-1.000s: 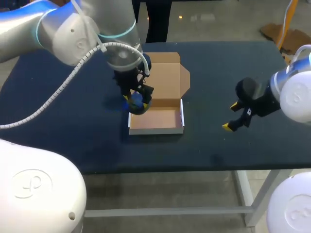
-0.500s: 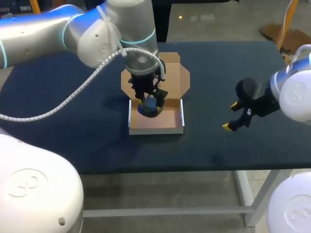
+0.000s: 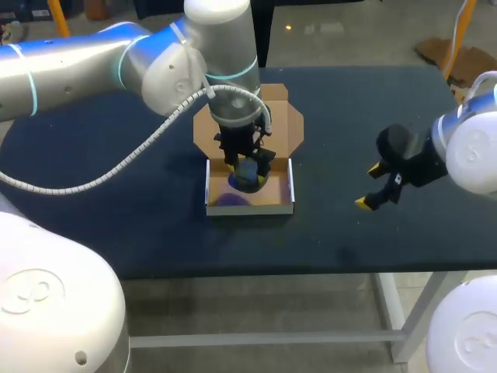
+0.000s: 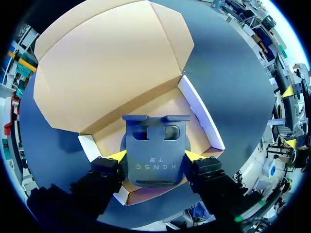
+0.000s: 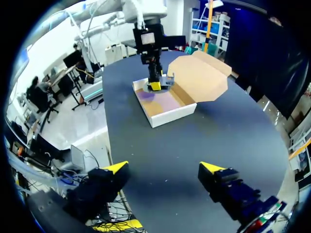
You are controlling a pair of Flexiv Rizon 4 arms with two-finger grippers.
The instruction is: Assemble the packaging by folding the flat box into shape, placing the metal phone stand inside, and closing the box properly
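The step in hand looks like placing the stand: the left hand (image 4: pixel 155 156) is closed on the dark metal phone stand (image 4: pixel 155 145), one yellow tip on each side edge, holding it over the tray of the folded box (image 3: pixel 250 208). I cannot tell whether the stand touches the tray floor. The tray shows nothing else in it, and the brown lid (image 3: pixel 272 124) lies open behind it, so next comes lowering, letting go, then closing the lid. The right hand (image 3: pixel 370 186) hangs wide open and empty over the tabletop (image 3: pixel 373 116), well apart from the box.
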